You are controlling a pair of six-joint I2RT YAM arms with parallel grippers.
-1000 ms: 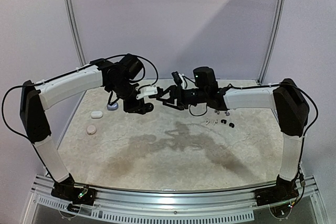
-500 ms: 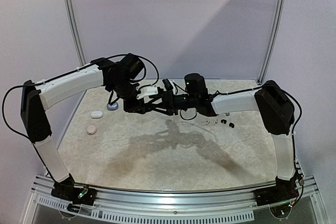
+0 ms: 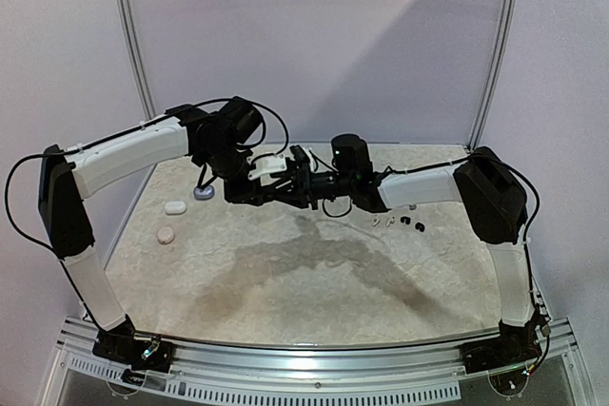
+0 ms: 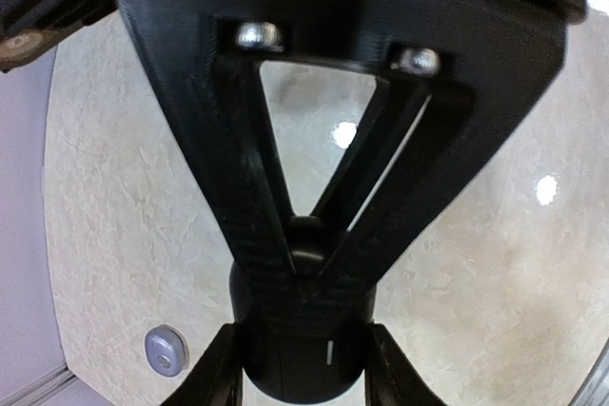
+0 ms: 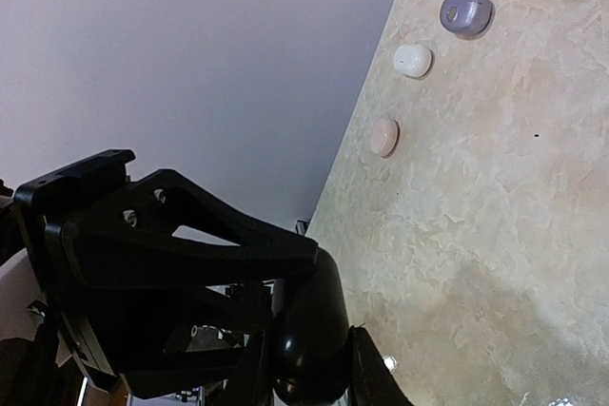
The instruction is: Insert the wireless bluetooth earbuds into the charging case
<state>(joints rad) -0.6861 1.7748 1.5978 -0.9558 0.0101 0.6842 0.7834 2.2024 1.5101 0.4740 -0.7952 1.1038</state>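
Observation:
A black charging case (image 4: 300,349) hangs above the table, held from both sides. My left gripper (image 4: 303,377) is starting to open, its fingers (image 4: 214,368) still at the case's flanks. My right gripper (image 5: 309,382) meets it tip to tip and is shut on the same case (image 5: 309,330). In the top view the two grippers join at the back centre (image 3: 290,189), and the case is hard to make out there. Several tiny earbuds (image 3: 390,221), pale and black, lie on the table to the right.
Three more closed cases sit at the far left: lavender (image 3: 203,193), white (image 3: 174,206) and pink (image 3: 166,234). The left wrist view shows the lavender one (image 4: 166,350) below. The table's left edge meets the wall beside them.
My right arm has swung left until its gripper met the left one, and its jaws have closed from wide onto the black case. The left arm has held still.

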